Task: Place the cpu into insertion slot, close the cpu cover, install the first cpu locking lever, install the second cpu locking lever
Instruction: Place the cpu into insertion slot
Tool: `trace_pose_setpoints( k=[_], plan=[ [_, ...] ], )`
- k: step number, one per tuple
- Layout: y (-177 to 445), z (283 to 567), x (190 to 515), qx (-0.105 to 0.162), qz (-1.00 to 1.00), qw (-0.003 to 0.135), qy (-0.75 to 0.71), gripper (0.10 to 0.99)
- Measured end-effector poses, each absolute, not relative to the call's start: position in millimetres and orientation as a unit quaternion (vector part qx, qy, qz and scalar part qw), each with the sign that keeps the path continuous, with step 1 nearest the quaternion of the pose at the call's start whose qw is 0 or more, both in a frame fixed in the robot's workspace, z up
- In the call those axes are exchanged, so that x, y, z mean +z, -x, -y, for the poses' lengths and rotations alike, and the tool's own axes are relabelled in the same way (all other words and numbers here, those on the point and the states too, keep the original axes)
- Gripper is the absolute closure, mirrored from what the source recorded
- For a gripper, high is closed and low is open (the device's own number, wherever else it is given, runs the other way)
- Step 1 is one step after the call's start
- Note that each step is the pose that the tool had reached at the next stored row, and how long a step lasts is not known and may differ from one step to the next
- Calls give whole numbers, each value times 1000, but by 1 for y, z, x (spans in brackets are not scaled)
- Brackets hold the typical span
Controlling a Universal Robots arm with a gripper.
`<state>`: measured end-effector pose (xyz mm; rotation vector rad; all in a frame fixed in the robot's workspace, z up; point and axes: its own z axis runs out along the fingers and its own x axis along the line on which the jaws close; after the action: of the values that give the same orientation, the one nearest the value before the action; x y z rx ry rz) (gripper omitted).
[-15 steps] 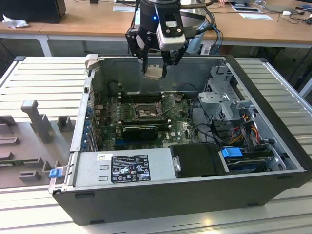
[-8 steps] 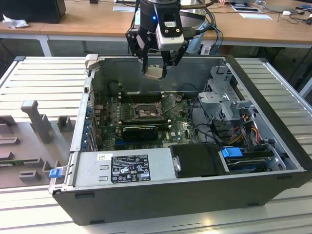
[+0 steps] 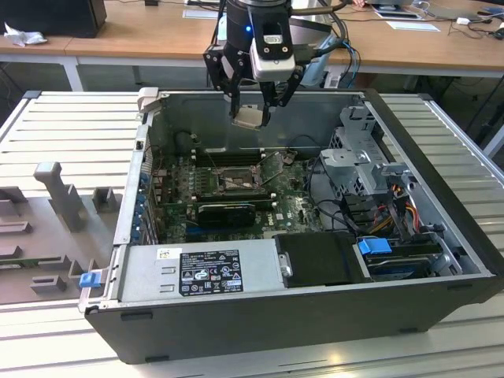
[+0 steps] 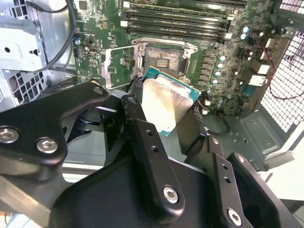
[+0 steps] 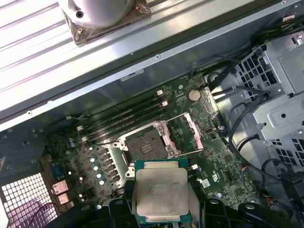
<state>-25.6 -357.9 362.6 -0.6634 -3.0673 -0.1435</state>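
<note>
1. Gripper [image 3: 250, 110]: black, 2-fingered, mounted on the arm. In the exterior view it hangs over the far side of the open computer case. The fingers [image 4: 137, 118] are drawn in partway and clamp 2 opposite edges of the cpu.
2. Cpu [image 5: 160, 192]: small flat square chip with a pale silver-grey metal top on a green base. It is held between the fingers, in the air, touching nothing else. It sits tilted in the second wrist view, and its metal top shows in both wrist views.
3. Insertion slot [image 5: 147, 145]: square dark socket with a grey metal rim. It lies below the fingers, well apart from them, with its contact field uncovered.
4. Cpu cover [image 4: 116, 66]: thin grey metal frame plate with a large square cut-out. It is swung open, raised from its hinged edge just beside the insertion slot, below the fingers.
5. Motherboard [image 3: 291, 201]: green circuit board on the case floor under the fingers. It carries the insertion slot.
6. Memory slots [image 4: 180, 21]: long narrow black strips in a parallel row. They run just beside the insertion slot, below the fingers.
7. Computer case [image 3: 276, 315]: dark grey metal tower lying on its side with the side panel off. Its walls surround the space under the fingers.
8. Power supply [image 3: 205, 268]: grey metal box with a black label, against the near case wall, well apart from the fingers.
9. Drive cage [image 3: 358, 157]: silver perforated metal bracket with cables beside it, off to the exterior view's right of the fingers.
10. Table [image 3: 63, 126]: grey slatted metal surface under the case.
</note>
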Motion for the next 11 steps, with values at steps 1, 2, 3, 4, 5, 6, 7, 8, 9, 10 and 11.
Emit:
trace_pose_setpoints(
  k=[1, 2, 3, 4, 5, 6, 7, 8, 9, 10, 11],
  plan=[
    [26, 358, 363, -46, 976, 0, 213, 557],
    [26, 358, 363, -46, 976, 0, 215, 557],
    [26, 358, 363, -46, 975, 0, 217, 557],
    [26, 358, 363, -46, 975, 0, 218, 557],
    [26, 358, 363, -46, 974, 0, 220, 557],
    [26, 358, 363, -46, 974, 0, 222, 557],
    [26, 358, 363, -46, 974, -1, 223, 557],
    [26, 358, 363, -46, 973, -1, 227, 557],
    [26, 358, 363, -46, 973, -1, 228, 557],
    [26, 358, 363, -46, 972, -1, 230, 557],
    [26, 358, 363, -46, 972, -1, 232, 557]
  ],
)
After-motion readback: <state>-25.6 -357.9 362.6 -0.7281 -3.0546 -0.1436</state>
